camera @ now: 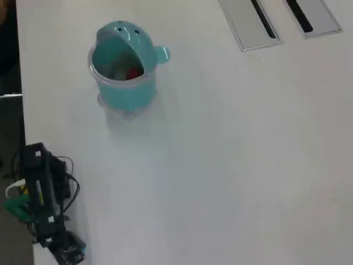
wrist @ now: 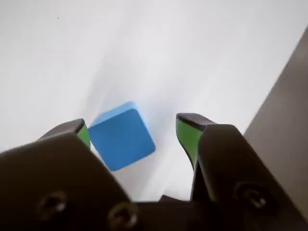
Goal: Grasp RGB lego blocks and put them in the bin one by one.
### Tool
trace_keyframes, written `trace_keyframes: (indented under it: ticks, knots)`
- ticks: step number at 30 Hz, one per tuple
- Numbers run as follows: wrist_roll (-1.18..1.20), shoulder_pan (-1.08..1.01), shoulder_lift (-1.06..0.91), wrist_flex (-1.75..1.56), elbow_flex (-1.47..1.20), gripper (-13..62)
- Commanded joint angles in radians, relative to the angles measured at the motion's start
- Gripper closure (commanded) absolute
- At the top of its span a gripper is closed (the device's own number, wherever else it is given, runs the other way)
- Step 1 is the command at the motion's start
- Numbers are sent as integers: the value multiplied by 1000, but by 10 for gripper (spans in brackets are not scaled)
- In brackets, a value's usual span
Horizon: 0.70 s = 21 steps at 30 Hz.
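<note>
Blue lego block (wrist: 121,136) sits between the two green-padded fingers (wrist: 188,137) of the gripper (wrist: 132,132) in the wrist view, close against the left pad, with a clear gap to the right one; the jaws are spread and nothing is clamped. It rests on the white table (wrist: 96,53) (a dark edge runs along the right side). In the overhead view the arm (camera: 41,212) sits at the table's lower left corner. Farther off stands the teal bin (camera: 122,88), lid tipped back, something red (camera: 133,73) showing inside. Two grey cable hatches (camera: 249,23) lie beyond, at the top right.
</note>
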<state>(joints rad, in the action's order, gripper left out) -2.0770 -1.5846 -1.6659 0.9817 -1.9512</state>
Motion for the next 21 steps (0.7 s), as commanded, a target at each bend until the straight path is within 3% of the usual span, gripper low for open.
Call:
trace_keyframes:
  ticks: [1, 21]
  knots:
    - [-2, 14, 0, 40, 49, 157]
    - [-140, -3, 141, 35, 110, 184]
